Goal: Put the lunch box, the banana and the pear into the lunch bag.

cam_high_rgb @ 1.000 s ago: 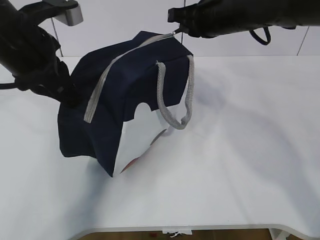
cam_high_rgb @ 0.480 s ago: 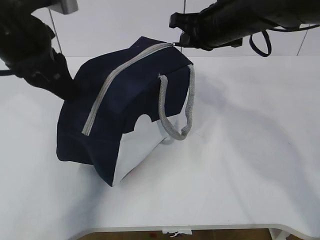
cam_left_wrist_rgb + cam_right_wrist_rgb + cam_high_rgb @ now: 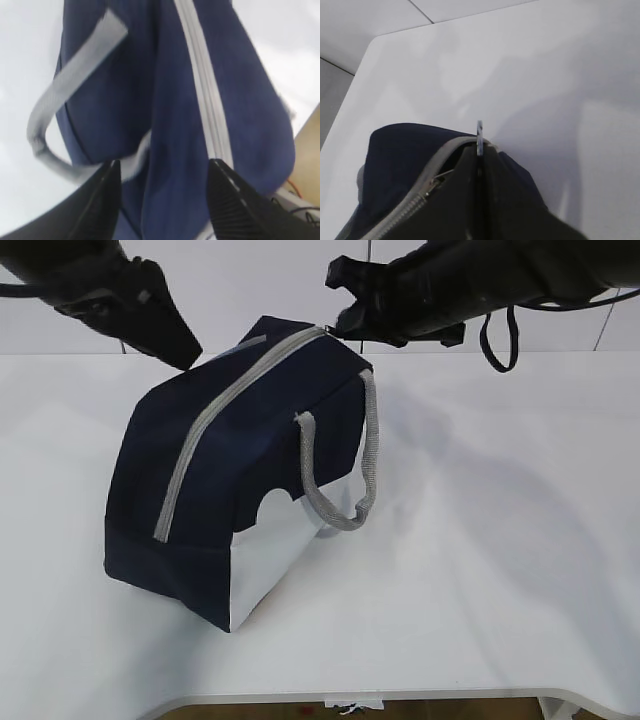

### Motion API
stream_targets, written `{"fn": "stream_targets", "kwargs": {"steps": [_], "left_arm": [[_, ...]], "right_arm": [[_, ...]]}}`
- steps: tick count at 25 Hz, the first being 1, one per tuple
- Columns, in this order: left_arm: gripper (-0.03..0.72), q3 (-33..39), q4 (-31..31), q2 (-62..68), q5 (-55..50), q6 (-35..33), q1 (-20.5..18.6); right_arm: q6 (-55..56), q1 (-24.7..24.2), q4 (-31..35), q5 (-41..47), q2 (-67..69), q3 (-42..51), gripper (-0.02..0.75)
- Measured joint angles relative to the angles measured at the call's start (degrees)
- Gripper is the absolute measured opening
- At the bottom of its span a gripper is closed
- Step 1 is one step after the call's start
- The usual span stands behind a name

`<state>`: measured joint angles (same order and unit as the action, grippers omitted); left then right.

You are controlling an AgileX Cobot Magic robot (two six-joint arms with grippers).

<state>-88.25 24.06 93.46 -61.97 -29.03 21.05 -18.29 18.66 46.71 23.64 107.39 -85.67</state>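
- While the lunch bag (image 3: pixel 225 475) sits tilted on the white table (image 3: pixel 480 540), left of centre, its grey zipper (image 3: pixel 215 415) runs from the near left end up to the far right peak and looks closed along its visible length.
- One grey webbing handle (image 3: pixel 340 465) hangs in a loop down the right side, over the white lower panel (image 3: pixel 275 560).
- At the far peak, the right gripper (image 3: pixel 479 165) reaches in from the right, arm nearly level above the table — its fingers pressed together on the zipper's ring pull (image 3: pixel 479 135), which stands edge-on between them.
- Above and left of the bag, the left gripper (image 3: pixel 162 200) hangs clear of the fabric, arm slanting down from the far left corner — fingers spread apart with the zipper line beneath them.
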Motion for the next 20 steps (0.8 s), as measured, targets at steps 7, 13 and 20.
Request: {"fn": "stream_targets", "kwargs": {"steps": [7,13,20], "left_arm": [[0.400,-3.45,4.15,4.95,0.64,-0.77,0.00],[0.362,-6.68,5.17,10.79,0.33,-1.24,0.00],[0.194,-6.68,5.20,11.60,-0.23,-2.68,0.00]], "right_arm": [[-3.89,0.00,4.14,0.99,0.00,0.00,0.001],[-5.39,0.00,6.07,1.99,0.00,0.00,0.001],[-5.85,-0.06,6.76,2.02,0.00,0.00,0.001]]}}
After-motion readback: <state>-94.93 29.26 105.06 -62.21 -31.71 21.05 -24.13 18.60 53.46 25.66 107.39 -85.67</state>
